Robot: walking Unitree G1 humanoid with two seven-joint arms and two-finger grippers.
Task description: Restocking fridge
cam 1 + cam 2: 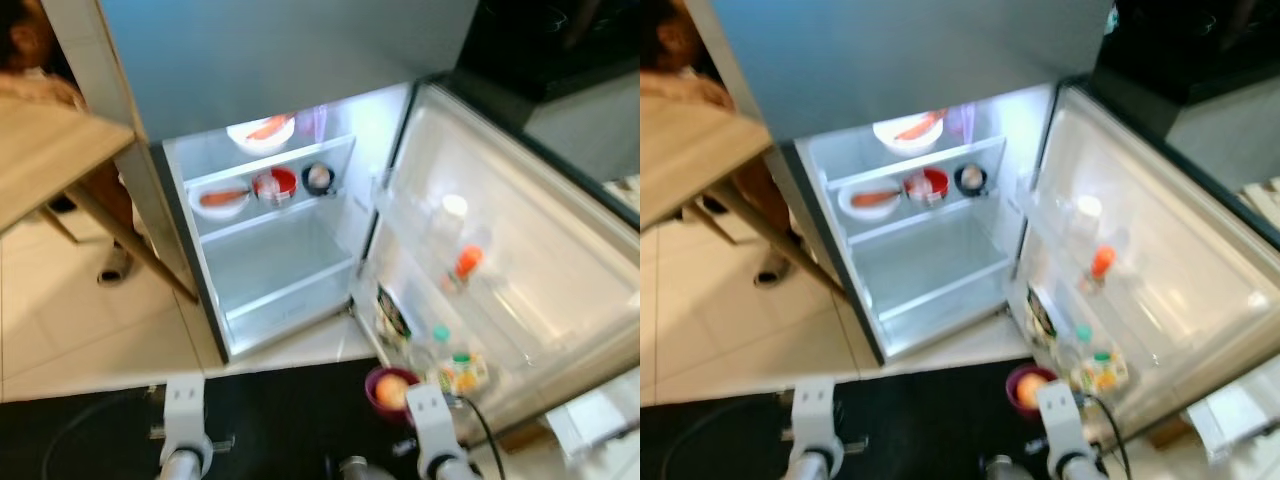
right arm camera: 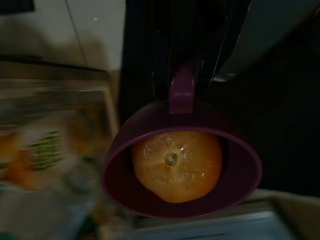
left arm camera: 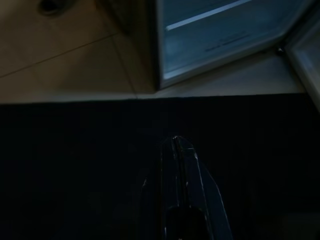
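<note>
Right pincer low at the near edge, closed on the handle of a purple cup; an orange fruit sits inside the cup. In the head views the cup hangs just in front of the right arm, over a black mat, close to the bottom of the open fridge door. Left pincer hangs low over the same mat, fingers pressed together, holding nothing.

Past the mat, pale floor tiles, then the fridge, lit inside. Door swung open to the robot's right. Lowest door rack holds small bottles with green caps and a dark packet. Higher on the door, an orange-topped item and a white-capped bottle, both blurred.

Inside, the lower shelf is bare. On the shelf above: a white bowl with something orange in it, a red bowl beside it, a dark bowl further right. Top shelf: a white plate with orange food.

Far left, a wooden counter edge with a slanted leg; a person's foot on the tiles behind it.
</note>
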